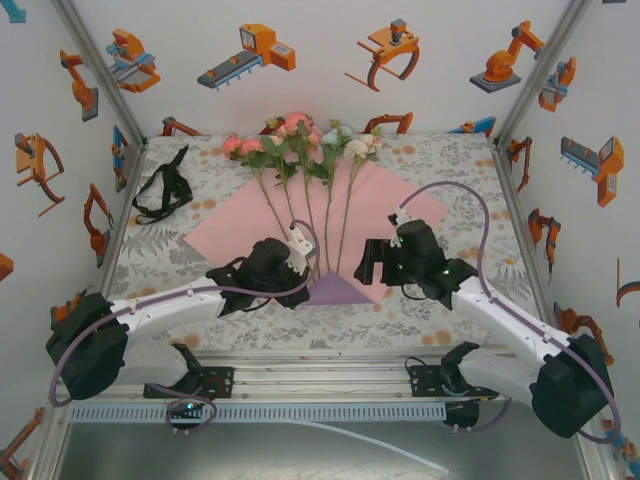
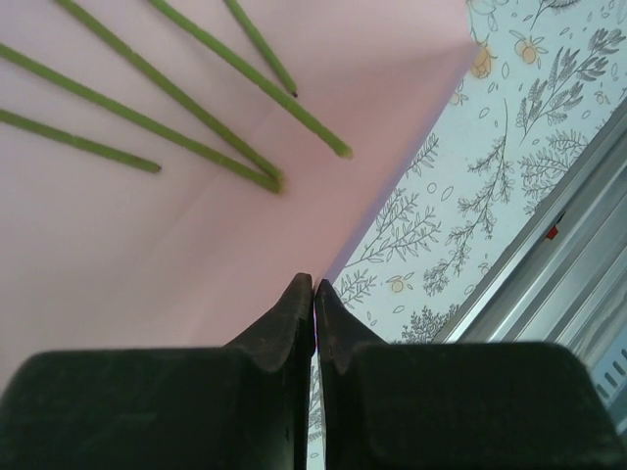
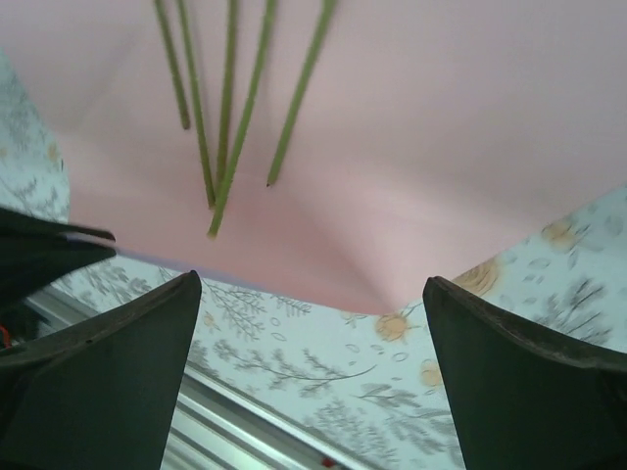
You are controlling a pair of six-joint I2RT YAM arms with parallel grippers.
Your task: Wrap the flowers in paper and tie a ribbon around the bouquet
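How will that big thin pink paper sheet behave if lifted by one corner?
Probably floppy: the pink paper sheet folds over at its near corner, showing lilac. Likely light, so the green flower stems lying on it could slide off.

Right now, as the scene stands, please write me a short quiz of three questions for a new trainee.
1. True or false: the ribbon is tied around the flowers.
2. Which pincer stands open? A) left B) right C) both
3. Fill in: the flowers lie on the ___ face of the paper.

Key:
1. False. The ribbon lies on the table at the far left, apart from the paper.
2. B. The right pincer is open. The left pincer is shut on the paper's edge.
3. Pink.
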